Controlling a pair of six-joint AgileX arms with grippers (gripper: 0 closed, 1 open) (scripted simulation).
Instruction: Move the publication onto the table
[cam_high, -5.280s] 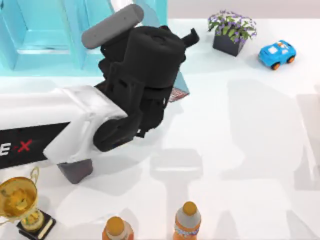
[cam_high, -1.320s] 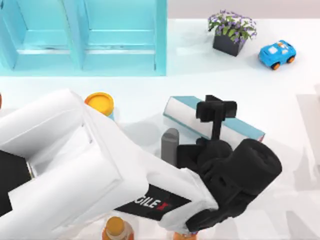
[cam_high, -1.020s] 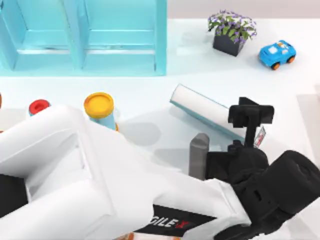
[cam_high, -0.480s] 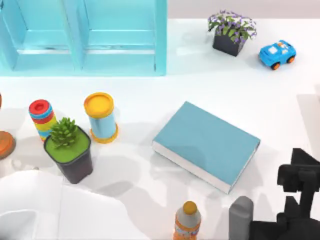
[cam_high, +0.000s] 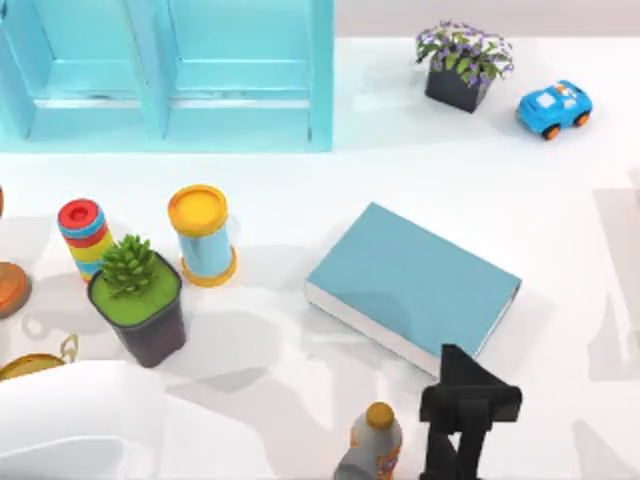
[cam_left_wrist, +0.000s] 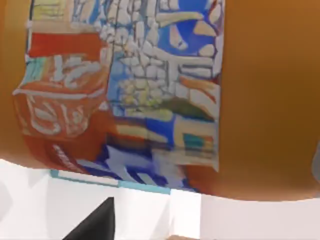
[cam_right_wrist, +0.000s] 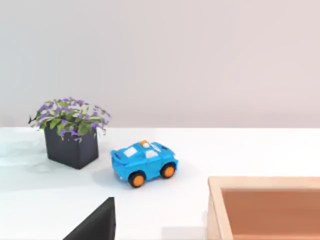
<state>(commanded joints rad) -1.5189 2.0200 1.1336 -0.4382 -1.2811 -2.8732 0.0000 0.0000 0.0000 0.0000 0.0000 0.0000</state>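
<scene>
**Clerk:** Item one, the publication (cam_high: 410, 280). Location?

**Checker:** Flat on the table (cam_high: 580, 250), cover up, near the middle and well apart from the light-blue shelf unit (cam_high: 240, 80) at 11 o'clock. Its long axis runs from 10 o'clock to 4 o'clock, and the pale page edges face 7 o'clock.

**Clerk:** Item two, the left gripper (cam_high: 470, 405). Location and state?

**Checker:** At the table's 6 o'clock edge, just beside the book's near corner. The orange bottle (cam_high: 375, 440) stands close at its 9 o'clock. Nothing is held between its jaws, but I cannot tell whether the claw is wide or narrow.

**Clerk:** Bearing from the claw to the book?

**Checker:** 11 o'clock. The left arm is the nearer one.

**Clerk:** Item three, the right arm?

**Checker:** Idle. Its wrist camera looks at the toy car (cam_right_wrist: 144, 162).

**Clerk:** Task status?

**Checker:** Judged complete, since the book lies on the tabletop. Any next move should keep clear of that near corner and the bottle.
</scene>
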